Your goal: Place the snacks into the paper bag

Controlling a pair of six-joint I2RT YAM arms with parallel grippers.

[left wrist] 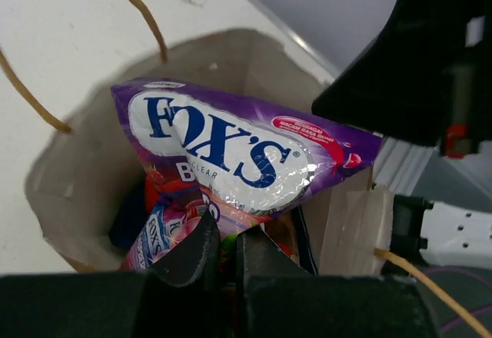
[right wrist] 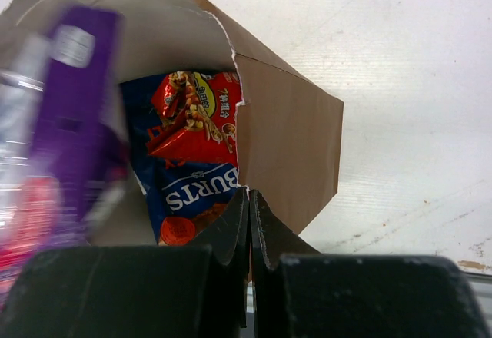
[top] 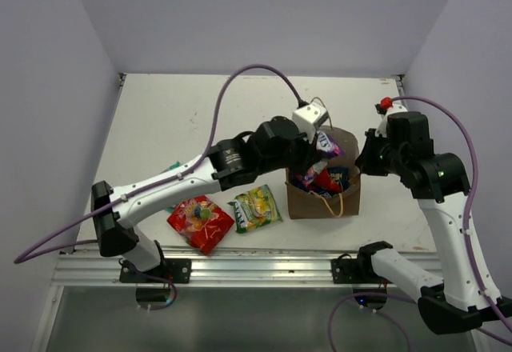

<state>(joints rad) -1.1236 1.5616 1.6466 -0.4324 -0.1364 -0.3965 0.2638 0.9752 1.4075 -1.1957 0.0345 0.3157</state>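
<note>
The brown paper bag stands upright and open near the table's front. My left gripper is over its mouth, shut on the lower edge of a purple Fox's snack packet, which hangs partly inside the bag. My right gripper is shut on the bag's right wall, with its jaws pinching the rim. Inside lie a dark blue Burts chip bag and a red packet. A red candy bag and a yellow-green packet lie on the table left of the bag.
The left arm stretches across the table above a teal sliver. The bag's front loop handle hangs outward, and the back one stands up. A metal rail runs along the front edge. Walls close in on the left, back and right.
</note>
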